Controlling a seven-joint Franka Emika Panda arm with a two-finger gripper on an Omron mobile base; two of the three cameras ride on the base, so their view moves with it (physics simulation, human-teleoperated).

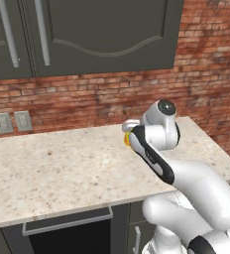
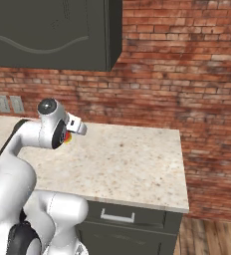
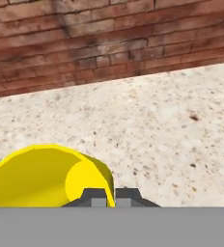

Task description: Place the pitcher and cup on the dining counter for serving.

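One thing of the task shows here, the cup [image 3: 46,176]. It sits at the lower left of the hand view, a bright yellow open mouth seen from just above its rim. The two dark finger tips of the gripper [image 3: 110,197] stand at the bottom centre, drawn almost together. The cup's wall runs straight down into the slit between them, so I judge the gripper narrow and clamped on the rim, one finger inside and one outside. A rim pinch suits so small a tumbler, since its side leaves little room for a side grasp.

In the left base view a sliver of yellow [image 1: 127,139] peeks out at mid-frame, just left of the wrist. In the right base view a spot of yellow and red-orange [image 2: 67,135] shows at centre left, tucked under the hand. In both, the cup is over the speckled counter [image 1: 62,168] along the brick wall [image 2: 187,74]. I cannot tell whether its base rests on the stone or hangs just clear of it.

The arm folds forward and down, because the cup sits low and close to the wall. Dark cabinets [image 1: 87,34] fill the top of both base views. Two wall outlets [image 1: 13,121] sit at the left edge. This counter is not the dining counter, so I judge the carry not yet begun.
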